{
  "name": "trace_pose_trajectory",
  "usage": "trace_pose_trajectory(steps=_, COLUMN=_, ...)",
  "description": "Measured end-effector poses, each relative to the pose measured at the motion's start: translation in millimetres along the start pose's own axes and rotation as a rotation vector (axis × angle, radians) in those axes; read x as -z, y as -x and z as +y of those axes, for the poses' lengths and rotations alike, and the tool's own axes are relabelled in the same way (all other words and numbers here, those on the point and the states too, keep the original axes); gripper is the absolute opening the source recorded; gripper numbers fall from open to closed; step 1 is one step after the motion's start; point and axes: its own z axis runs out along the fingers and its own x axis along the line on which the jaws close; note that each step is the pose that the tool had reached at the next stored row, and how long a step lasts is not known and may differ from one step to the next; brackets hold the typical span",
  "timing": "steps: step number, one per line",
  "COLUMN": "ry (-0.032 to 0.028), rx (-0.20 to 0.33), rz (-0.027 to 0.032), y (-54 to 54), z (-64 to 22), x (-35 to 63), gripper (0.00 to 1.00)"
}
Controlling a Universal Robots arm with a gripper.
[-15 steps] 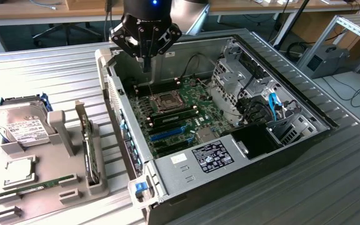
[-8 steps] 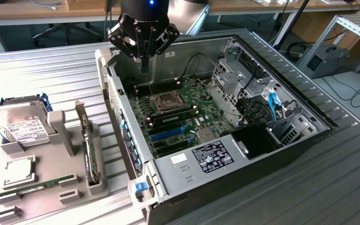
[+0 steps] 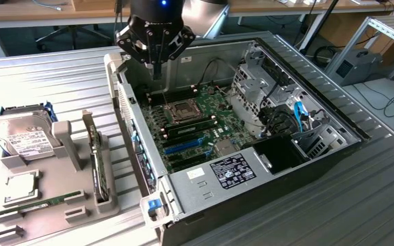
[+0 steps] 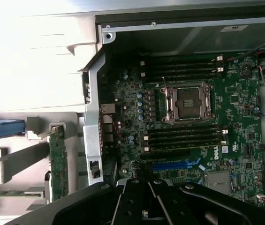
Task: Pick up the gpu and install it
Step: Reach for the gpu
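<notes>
Case top: the case (image 3: 132, 120) is laid on its side and left open from above along its whole length.
Near wall: a raised metal wall is set between the tray (image 3: 50, 218) and the motherboard (image 3: 221, 110).
Blue slot (image 3: 183, 147): clear room is found above it, bounded by the memory slots (image 3: 191, 127) and the labelled metal cover (image 3: 231, 171).
Exterior view's right: the interior is crowded by the drive cage (image 3: 255, 84) and cables (image 3: 299, 114).
gpu (image 3: 98, 164): it is stood on edge in the tray, hemmed closely by a grey post (image 3: 70, 146); the space above it is unobstructed.
gripper (image 3: 157, 70): it is hung, fingers together, over the case's back corner, just inside the near wall.
</notes>
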Motion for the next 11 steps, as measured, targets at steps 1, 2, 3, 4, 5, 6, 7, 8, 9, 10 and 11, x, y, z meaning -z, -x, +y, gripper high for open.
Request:
trace_pose_trajectory(steps=1, ry=-0.0001, rx=0.000, rz=0.0000, y=-0.1, z=0.0, x=0.0, gripper=0.11)
trace_pose_trajectory(steps=2, ry=0.0000, rx=0.000, rz=0.0000, y=-0.4, z=0.0, x=0.0, gripper=0.11)
trace_pose_trajectory(steps=3, ry=-0.0001, rx=0.000, rz=0.0001, y=-0.7, z=-0.1, x=0.0, gripper=0.11)
trace_pose_trajectory(steps=4, ry=0.0000, rx=0.000, rz=0.0000, y=-0.8, z=-0.1, x=0.0, gripper=0.11)
trace_pose_trajectory(steps=5, ry=-0.0001, rx=0.000, rz=0.0001, y=-1.0, z=-0.1, x=0.0, gripper=0.11)
trace_pose_trajectory(steps=6, ry=-0.0001, rx=0.000, rz=0.0001, y=-1.3, z=-0.1, x=0.0, gripper=0.11)
trace_pose_trajectory(steps=7, ry=-0.0001, rx=0.000, rz=0.0001, y=-1.5, z=-0.1, x=0.0, gripper=0.11)
trace_pose_trajectory(steps=8, ry=-0.0001, rx=0.000, rz=0.0000, y=-1.9, z=-0.2, x=0.0, gripper=0.11)
trace_pose_trajectory(steps=9, ry=-0.0001, rx=0.000, rz=0.0001, y=-2.2, z=-0.2, x=0.0, gripper=0.11)
trace_pose_trajectory(steps=10, ry=0.0000, rx=0.000, rz=0.0001, y=-2.4, z=-0.2, x=0.0, gripper=0.11)
trace_pose_trajectory(steps=11, ry=0.0000, rx=0.000, rz=0.0000, y=-2.7, z=-0.2, x=0.0, gripper=0.11)
